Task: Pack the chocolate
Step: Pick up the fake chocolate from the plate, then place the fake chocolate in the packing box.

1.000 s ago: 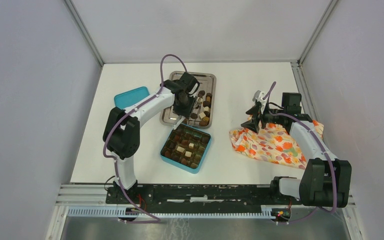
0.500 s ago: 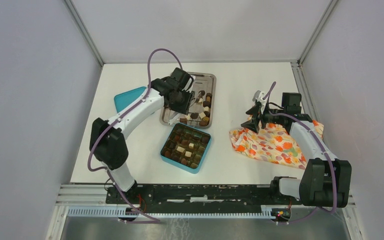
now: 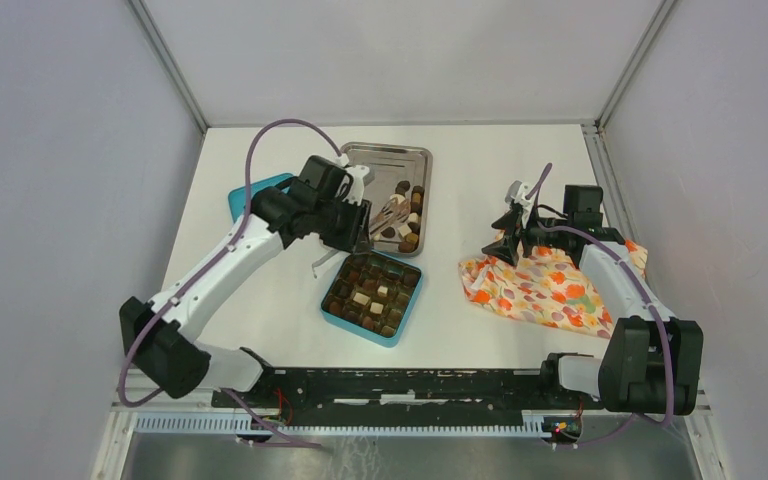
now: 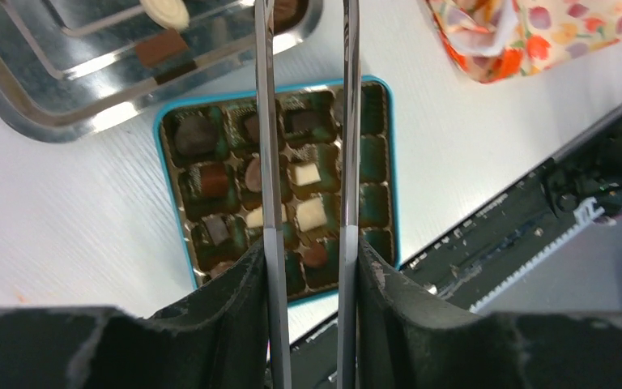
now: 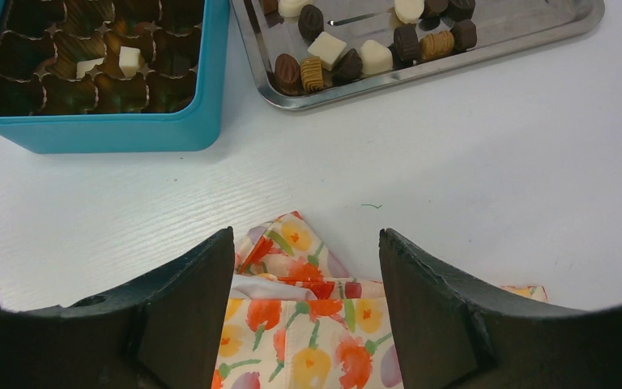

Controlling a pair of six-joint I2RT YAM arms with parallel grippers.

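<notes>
Loose chocolate [image 3: 410,215] [image 5: 324,49] in dark, mid-brown and cream lies along the near-right part of the steel tray [image 3: 385,155] [image 4: 48,89] [image 5: 518,32]. More pieces fill cells of the teal box [image 3: 409,305] [image 4: 159,162] [image 5: 105,134]. My left gripper [image 3: 355,235] [image 4: 308,251] hangs between tray and box, shut on steel tongs [image 4: 266,162]. The two blades stand apart and their tips leave the left wrist view, so I cannot tell whether they carry a piece. My right gripper [image 3: 508,235] [image 5: 306,243] is open, with nothing between its fingers, over the cloth's corner.
An orange floral cloth [image 3: 550,290] [image 5: 316,324] lies crumpled at the right under the right arm. A teal lid [image 3: 255,195] lies left of the tray, partly under the left arm. White walls enclose the table on three sides.
The left arm has swung out to the left, drawing its gripper and the tongs back from over the tray toward the box's far edge. The right arm has not moved.
</notes>
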